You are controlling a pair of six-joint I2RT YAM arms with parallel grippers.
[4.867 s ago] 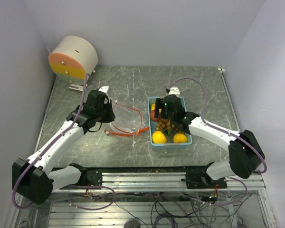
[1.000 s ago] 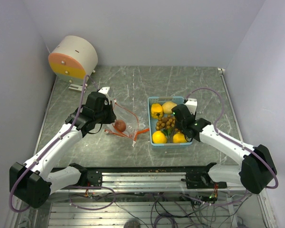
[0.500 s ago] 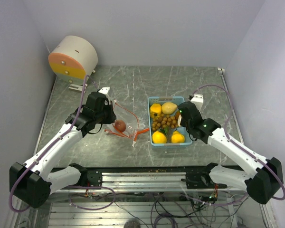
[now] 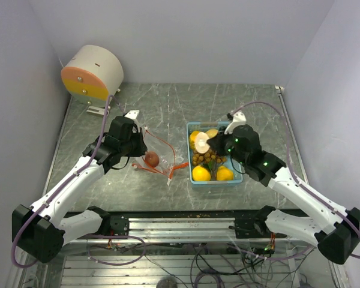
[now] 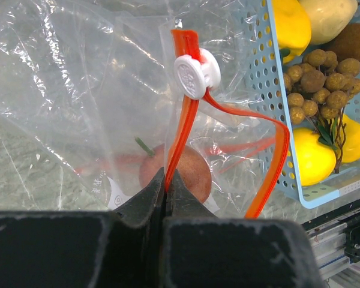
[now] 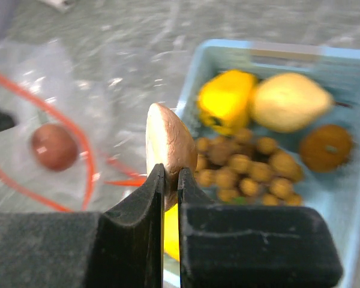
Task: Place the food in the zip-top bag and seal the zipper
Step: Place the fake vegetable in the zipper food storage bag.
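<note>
Right wrist view: the right gripper (image 6: 171, 175) was clamped narrow on a thin tan-brown slice (image 6: 167, 141), held edge-on above the left side of the light blue tray (image 6: 288, 51). The slice looked light and stiff, so a pinch across its flat faces suited it, though a slight hold could let it slip. The left gripper (image 5: 167, 183) was shut on the orange zipper strip (image 5: 181, 138) of the zip-top bag (image 5: 78, 90), a limp, slick film. 1 dark red apple (image 5: 189, 174) lay inside the bag. In the tray sat yellow fruits (image 6: 225, 99) and a cluster of small brown balls (image 6: 246, 168), probably knobbly and best taken as a bunch.
</note>
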